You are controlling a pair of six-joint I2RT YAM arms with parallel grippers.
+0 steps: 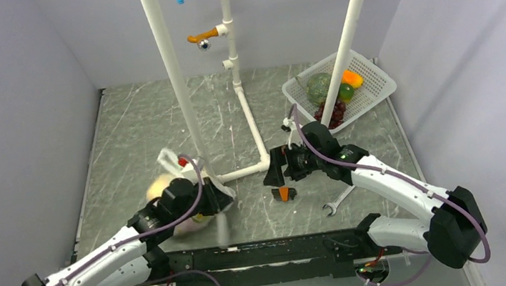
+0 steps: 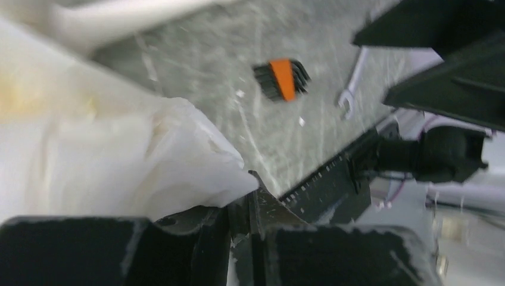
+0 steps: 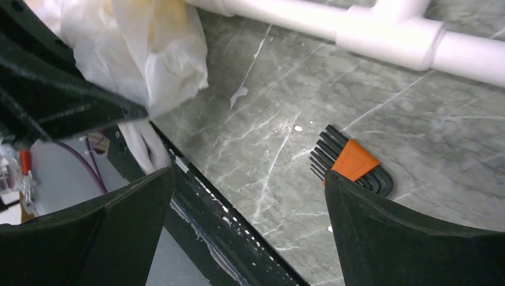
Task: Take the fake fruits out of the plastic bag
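Observation:
The plastic bag (image 1: 166, 185) is a white crumpled lump at the near left of the table. Something yellowish shows through it; the other fruits inside are hidden. My left gripper (image 1: 221, 195) is shut on a fold of the bag (image 2: 119, 155), which fills the left of the left wrist view above the closed gripper (image 2: 244, 202). My right gripper (image 1: 273, 176) is open and empty, right of the bag. In the right wrist view the gripper (image 3: 249, 173) hangs over bare table, with the bag (image 3: 143, 53) at top left.
An orange-and-black hex key set (image 1: 283, 193) lies just under the right gripper. A wrench (image 1: 339, 199) lies to its right. A white pipe frame (image 1: 252, 125) stands mid-table. A white basket (image 1: 374, 93) at the back right holds a green melon, an orange fruit and dark grapes.

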